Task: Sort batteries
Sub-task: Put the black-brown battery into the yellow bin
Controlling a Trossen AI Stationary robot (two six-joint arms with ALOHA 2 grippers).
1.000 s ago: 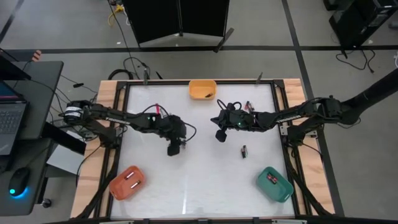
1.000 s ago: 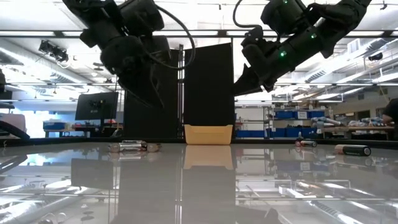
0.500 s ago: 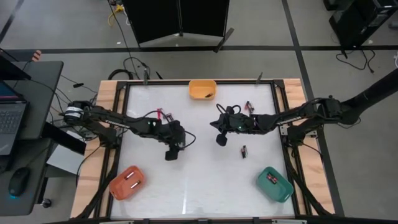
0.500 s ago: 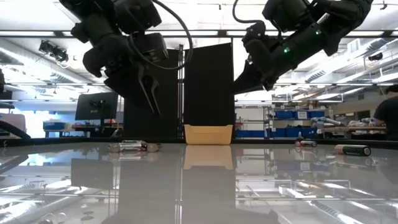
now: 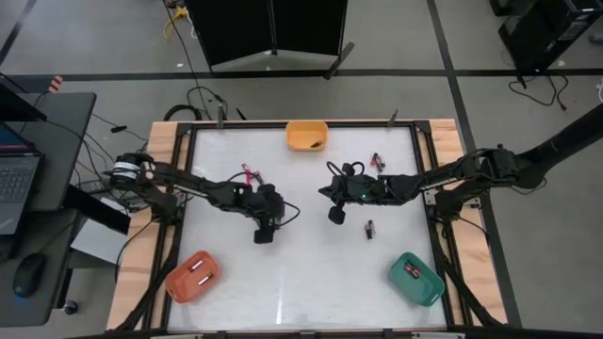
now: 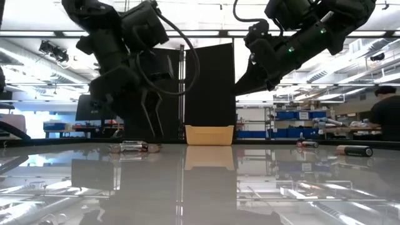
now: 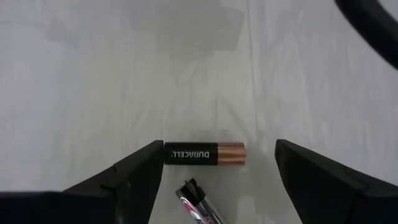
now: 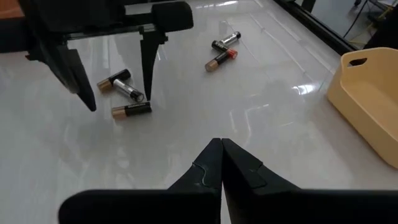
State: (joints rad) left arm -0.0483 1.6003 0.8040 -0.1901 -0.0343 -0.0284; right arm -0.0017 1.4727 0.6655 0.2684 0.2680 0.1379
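Note:
A black-and-copper battery (image 7: 204,154) lies on the white table, with a silver battery (image 7: 198,200) just beside it. My left gripper (image 7: 219,144) is open and low over them. Its fingers stand on either side of the black-and-copper battery, one beside its black end. The right wrist view shows that gripper (image 8: 120,102) over three batteries (image 8: 131,110). My right gripper (image 5: 335,216) is shut and empty, raised above the table's middle (image 6: 247,78). More batteries lie at the far left (image 5: 248,172), far right (image 5: 377,160) and right (image 5: 369,228). My left gripper has one finger (image 7: 146,165) right beside the black end (image 7: 169,154) of the black-and-copper battery. I cannot tell whether it touches. The fingers point down from above, and the battery lies flat on the table along the gap.
A yellow bin (image 5: 307,135) stands at the far edge. An orange bin (image 5: 193,276) stands near left and a green bin (image 5: 415,278) near right, each with batteries in it. Two red-marked batteries (image 8: 222,51) lie beyond the left gripper.
My left gripper has gone down from well above the table to just over the batteries, staying open.

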